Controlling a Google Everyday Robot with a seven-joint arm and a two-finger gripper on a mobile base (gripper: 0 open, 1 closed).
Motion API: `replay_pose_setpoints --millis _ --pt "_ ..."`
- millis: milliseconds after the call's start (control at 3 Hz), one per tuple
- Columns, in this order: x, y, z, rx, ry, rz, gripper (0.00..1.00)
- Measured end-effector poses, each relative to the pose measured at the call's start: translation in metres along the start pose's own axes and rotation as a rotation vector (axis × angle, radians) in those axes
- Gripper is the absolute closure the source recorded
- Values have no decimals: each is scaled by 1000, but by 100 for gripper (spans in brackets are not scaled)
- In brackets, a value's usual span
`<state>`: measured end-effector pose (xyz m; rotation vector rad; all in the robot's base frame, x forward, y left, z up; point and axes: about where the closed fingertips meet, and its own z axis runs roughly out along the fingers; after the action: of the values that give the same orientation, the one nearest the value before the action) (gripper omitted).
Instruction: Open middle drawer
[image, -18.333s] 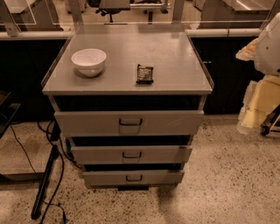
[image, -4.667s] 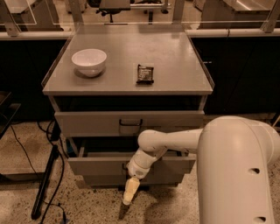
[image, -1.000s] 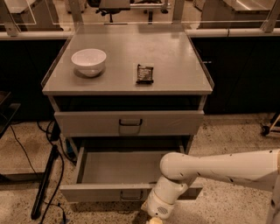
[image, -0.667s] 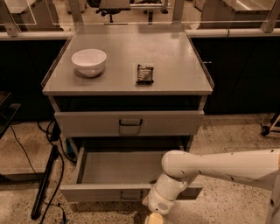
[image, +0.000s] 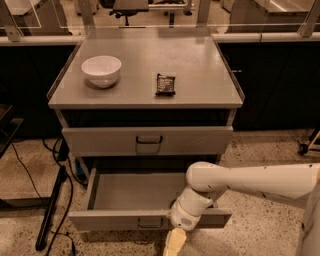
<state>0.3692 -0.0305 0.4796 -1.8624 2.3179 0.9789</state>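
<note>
Camera view: gripper (image: 173, 244) just below open middle drawer (image: 115, 220).

Speckled terrazzo floor (image: 267, 148), black cables (image: 52, 206) at left, dark cabinets (image: 280, 85) behind, dim warm light.

The pulled-out grey metal middle drawer (image: 110, 220) is wide open from above, tho the shut grey top drawer front (image: 100, 142) overhangs its back end. The white robot arm (image: 240, 182) cuts across its right front corner. The cream gripper (image: 172, 243) hangs just below the front panel.
</note>
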Motion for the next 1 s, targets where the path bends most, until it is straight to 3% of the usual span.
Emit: replay_pose_setpoints --millis 1000 --pt "3 -40 -33 93 -11 26 0"
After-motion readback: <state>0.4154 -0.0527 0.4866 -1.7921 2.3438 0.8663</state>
